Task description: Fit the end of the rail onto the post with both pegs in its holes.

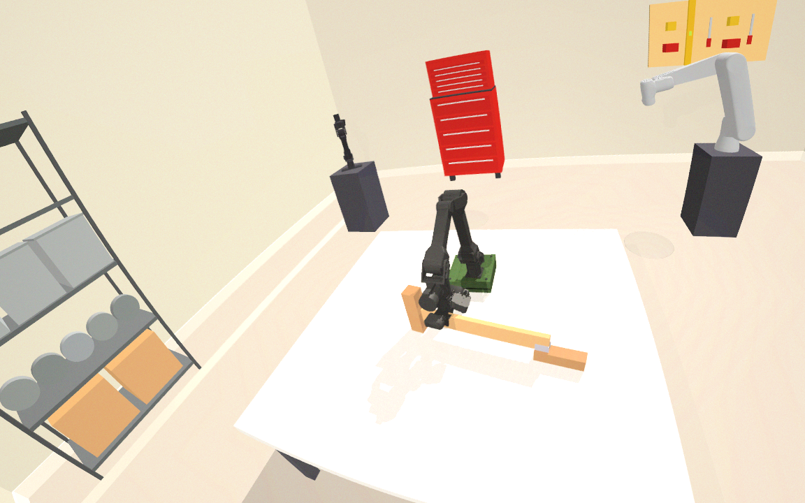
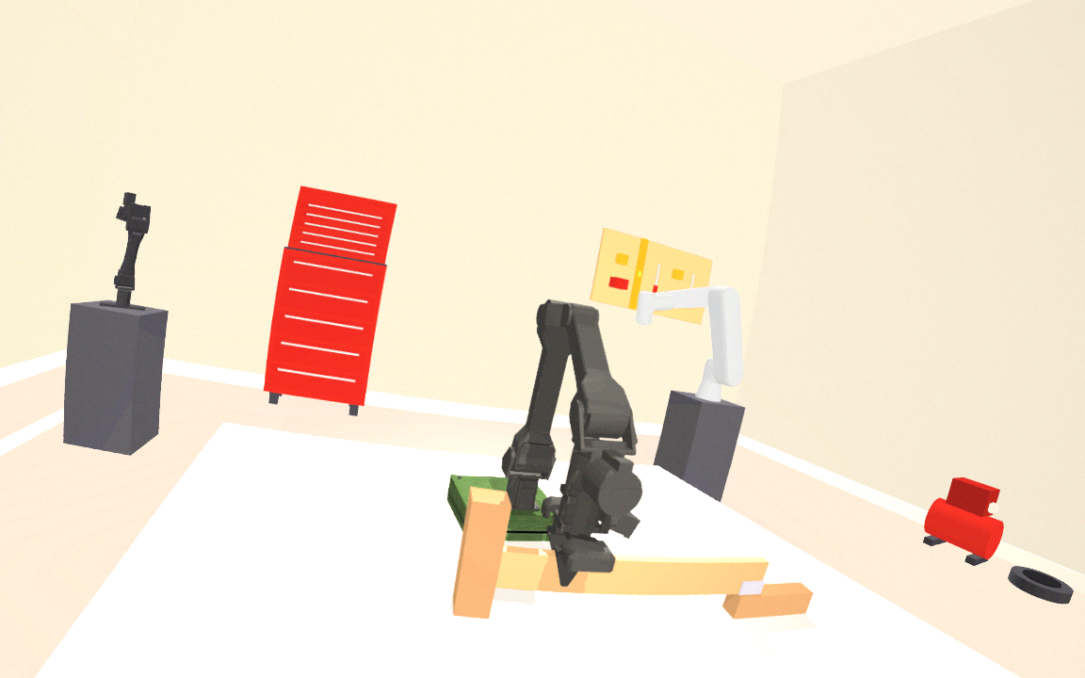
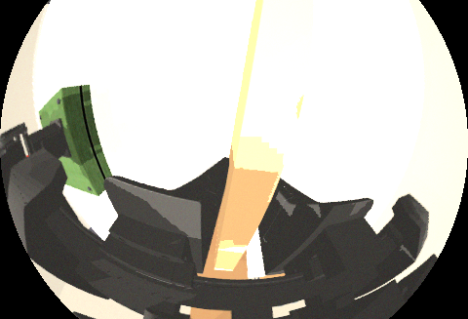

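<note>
White table top (image 1: 518, 437) carries the long pale wooden bed rail (image 1: 505, 329), clenched by the black parallel-jaw gripper (image 2: 574, 570) near its 9 o'clock end beside the short orange wooden post (image 2: 478, 552). Its 3 o'clock end sits on the low orange footboard block (image 1: 560, 357); seating of the pegs cannot be told, and release is judged outstanding.

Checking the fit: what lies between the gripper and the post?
Only a short stretch of the rail, clamped by the gripper, reaches the post; the exterior view shows this.

The white table (image 1: 518, 425) carries the arm's green base plate (image 1: 479, 273). Just in front of that plate stands the short wooden post (image 1: 414, 309). The low footboard block (image 1: 560, 358) lies well off to the post's right.
</note>
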You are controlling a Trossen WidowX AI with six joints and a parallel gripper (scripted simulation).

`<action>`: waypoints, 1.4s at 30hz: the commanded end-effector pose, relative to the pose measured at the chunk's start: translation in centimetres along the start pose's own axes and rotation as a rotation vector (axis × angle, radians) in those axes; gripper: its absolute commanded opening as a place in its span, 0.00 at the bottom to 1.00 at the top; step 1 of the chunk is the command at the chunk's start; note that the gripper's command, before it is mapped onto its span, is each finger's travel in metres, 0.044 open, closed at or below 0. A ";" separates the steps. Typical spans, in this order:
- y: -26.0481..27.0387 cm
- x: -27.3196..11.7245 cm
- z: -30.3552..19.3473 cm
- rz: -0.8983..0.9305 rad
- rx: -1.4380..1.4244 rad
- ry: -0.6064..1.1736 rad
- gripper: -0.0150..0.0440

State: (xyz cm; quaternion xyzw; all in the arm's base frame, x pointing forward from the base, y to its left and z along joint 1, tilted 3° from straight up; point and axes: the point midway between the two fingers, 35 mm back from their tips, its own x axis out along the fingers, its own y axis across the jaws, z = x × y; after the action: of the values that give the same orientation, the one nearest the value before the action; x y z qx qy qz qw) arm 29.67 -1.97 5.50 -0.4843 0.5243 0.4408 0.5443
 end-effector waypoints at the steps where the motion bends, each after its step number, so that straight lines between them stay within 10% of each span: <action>1: 0.0 -0.2 -0.2 -0.008 -0.002 0.002 0.25; 7: 0.0 -0.3 -0.4 -0.008 -0.002 0.002 0.25; 24: 0.0 0.0 -0.2 0.000 0.000 0.001 1.00; 42: 0.0 -3.0 2.8 -0.008 -0.002 -0.001 1.00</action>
State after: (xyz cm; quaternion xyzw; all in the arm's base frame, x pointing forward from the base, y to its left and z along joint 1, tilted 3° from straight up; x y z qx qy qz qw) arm 29.85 0.78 8.13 -0.4859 0.5224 0.4422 0.5436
